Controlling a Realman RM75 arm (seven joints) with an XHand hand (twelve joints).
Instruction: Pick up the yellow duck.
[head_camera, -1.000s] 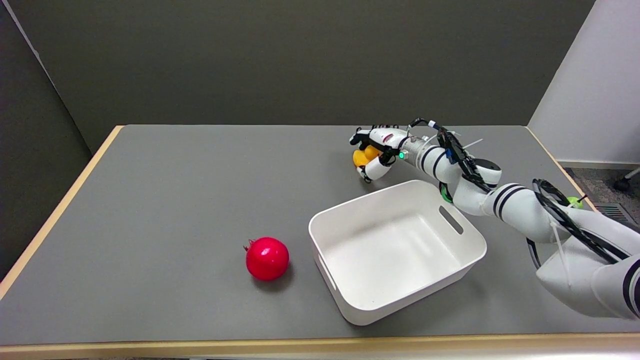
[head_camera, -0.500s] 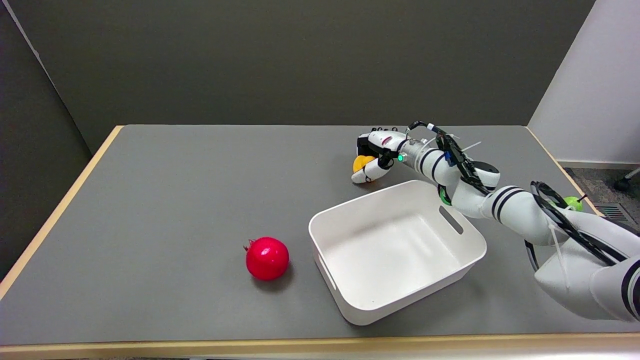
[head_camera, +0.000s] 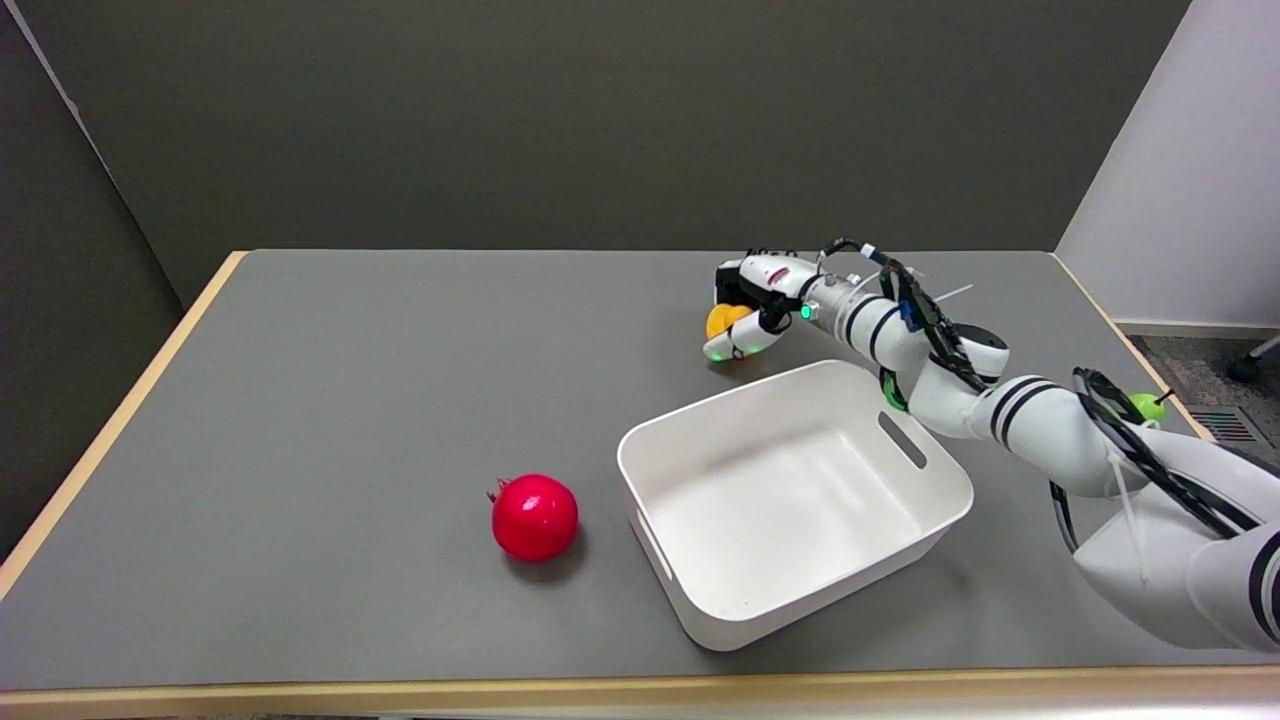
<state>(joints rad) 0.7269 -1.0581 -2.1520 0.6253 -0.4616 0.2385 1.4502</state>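
Observation:
The yellow duck (head_camera: 722, 319) shows as a small orange-yellow shape at the back of the grey table (head_camera: 350, 400), just beyond the white bin. My right hand (head_camera: 752, 305) is wrapped around it, fingers curled over its top and the thumb under it, so most of the duck is hidden. The duck does not look raised, with a small shadow on the table beneath it. The right arm (head_camera: 1000, 410) stretches in from the lower right, passing behind the bin.
A white rectangular bin (head_camera: 905, 440) with handle slots stands at the centre right, close under the arm. A red pomegranate (head_camera: 534, 516) lies left of the bin. The table's wooden edge (head_camera: 120, 420) runs along the left and front.
The fingers have closed further around the duck, and the thumb has curled in beneath it. The hand with the duck has stayed at the same height.

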